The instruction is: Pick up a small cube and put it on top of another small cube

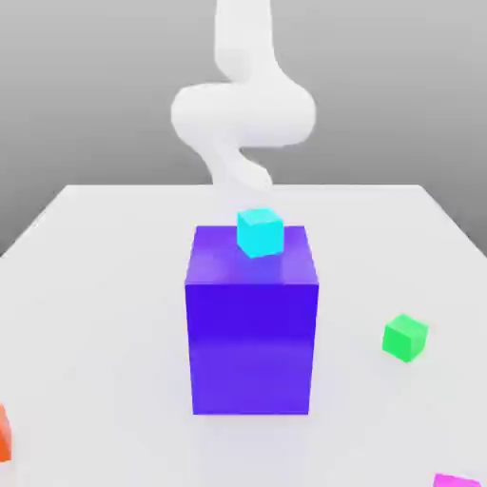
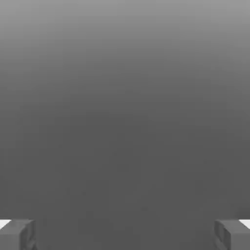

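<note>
The small magenta-pink cube (image 1: 456, 480) lies at the table's front edge on the exterior view's right, cut off by the frame. A small green cube (image 1: 405, 337) rests on the table to the right of the big purple block (image 1: 252, 333). On that block's top sits a small cyan cube (image 1: 260, 231). My white arm (image 1: 243, 114) curls behind the block at the far side of the table. In the hand view my gripper (image 2: 125, 235) is open, its two grey fingertips (image 2: 17, 234) wide apart with nothing between them and plain grey beyond.
An orange object (image 1: 4, 433) pokes in at the front edge on the exterior view's left. The white table (image 1: 105, 314) spreads around the tall purple block, which stands at its middle between my arm and the front cubes.
</note>
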Controlling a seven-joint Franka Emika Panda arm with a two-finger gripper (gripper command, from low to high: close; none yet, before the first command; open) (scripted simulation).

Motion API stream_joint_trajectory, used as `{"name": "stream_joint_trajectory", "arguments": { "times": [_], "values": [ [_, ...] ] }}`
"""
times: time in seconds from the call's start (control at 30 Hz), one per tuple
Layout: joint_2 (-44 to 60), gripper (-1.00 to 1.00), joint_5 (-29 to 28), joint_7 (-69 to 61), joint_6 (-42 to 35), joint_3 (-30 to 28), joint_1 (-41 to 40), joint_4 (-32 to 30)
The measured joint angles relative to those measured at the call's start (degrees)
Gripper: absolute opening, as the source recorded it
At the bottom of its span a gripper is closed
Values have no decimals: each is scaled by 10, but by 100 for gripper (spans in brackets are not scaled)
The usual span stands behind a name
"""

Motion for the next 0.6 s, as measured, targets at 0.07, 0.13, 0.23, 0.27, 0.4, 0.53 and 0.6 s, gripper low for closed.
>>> {"name": "stream_joint_trajectory", "arguments": {
  "times": [0.07, 0.13, 0.23, 0.27, 0.4, 0.53, 0.6],
  "values": [
    [44, 0, 7, -36, 9, -8, 22, 8],
    [87, 0, 15, -72, 17, -14, 41, 15],
    [149, 0, 27, -124, 29, -21, 69, 26],
    [170, 0, 31, -142, 33, -23, 77, 29],
    [253, 0, 48, -212, 49, -24, 104, 44],
    [336, 0, 60, -279, 64, -16, 124, 58],
    [378, 0, 63, -310, 73, -11, 137, 65]
  ]
}}
